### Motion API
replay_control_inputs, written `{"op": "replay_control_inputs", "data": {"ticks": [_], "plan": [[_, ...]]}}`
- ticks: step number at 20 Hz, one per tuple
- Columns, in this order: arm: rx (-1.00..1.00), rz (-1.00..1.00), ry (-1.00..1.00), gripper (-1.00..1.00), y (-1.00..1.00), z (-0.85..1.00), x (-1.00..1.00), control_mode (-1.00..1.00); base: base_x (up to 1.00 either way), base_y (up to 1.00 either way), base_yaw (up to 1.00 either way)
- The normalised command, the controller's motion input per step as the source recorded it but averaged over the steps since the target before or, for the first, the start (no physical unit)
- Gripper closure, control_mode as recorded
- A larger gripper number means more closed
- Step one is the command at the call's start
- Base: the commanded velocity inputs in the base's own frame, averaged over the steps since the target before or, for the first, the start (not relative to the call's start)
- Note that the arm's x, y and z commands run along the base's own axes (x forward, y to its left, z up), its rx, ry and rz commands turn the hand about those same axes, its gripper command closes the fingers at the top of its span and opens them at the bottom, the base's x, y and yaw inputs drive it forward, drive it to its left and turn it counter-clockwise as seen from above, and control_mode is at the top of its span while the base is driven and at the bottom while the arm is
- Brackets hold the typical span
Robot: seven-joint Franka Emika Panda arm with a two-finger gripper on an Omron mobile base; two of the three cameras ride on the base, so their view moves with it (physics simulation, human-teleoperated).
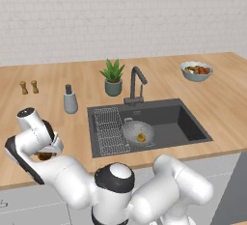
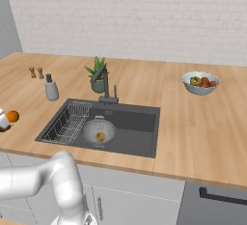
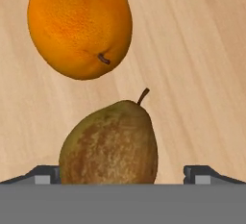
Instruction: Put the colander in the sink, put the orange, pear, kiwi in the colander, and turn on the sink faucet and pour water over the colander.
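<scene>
One colander (image 1: 138, 133), one sink (image 1: 193, 127), one faucet (image 1: 136, 81), one orange (image 3: 79, 27), one pear (image 3: 109, 147), one fruit bowl (image 1: 196, 71), one potted plant (image 1: 113, 77), one soap dispenser (image 1: 70, 99), two shakers (image 1: 29, 87).

pear (image 3: 109, 143): base cut by bottom band | colander (image 1: 138, 132): small yellowish fruit inside, unidentifiable

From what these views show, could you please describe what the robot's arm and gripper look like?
The arm is glossy white, built of rounded, bulbous links with dark grey to black joint bands and a domed cap. The gripper ends in two small dark grey finger tips. No cables or markings are visible.

Bright, even rendered light, soft faint shadows, no glare, slightly pixelated.
</scene>
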Motion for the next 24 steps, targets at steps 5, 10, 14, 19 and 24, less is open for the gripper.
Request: {"op": "replay_control_inputs", "data": {"ticks": [5,10,14,19,24], "plan": [[0.0,0.0,0.0,-1.0,0.0,-0.28,0.02,-1.0,0.0,0.0,0.0],[0.0,0.0,0.0,1.0,0.0,-0.19,0.12,-1.0,0.0,0.0,0.0],[0.0,0.0,0.0,1.0,-0.16,0.0,0.01,-1.0,0.0,0.0,0.0],[0.0,0.0,0.0,1.0,-0.59,0.1,-0.58,-1.0,0.0,0.0,0.0],[0.0,0.0,0.0,1.0,-0.86,0.27,-0.64,-1.0,0.0,0.0,0.0]]}}
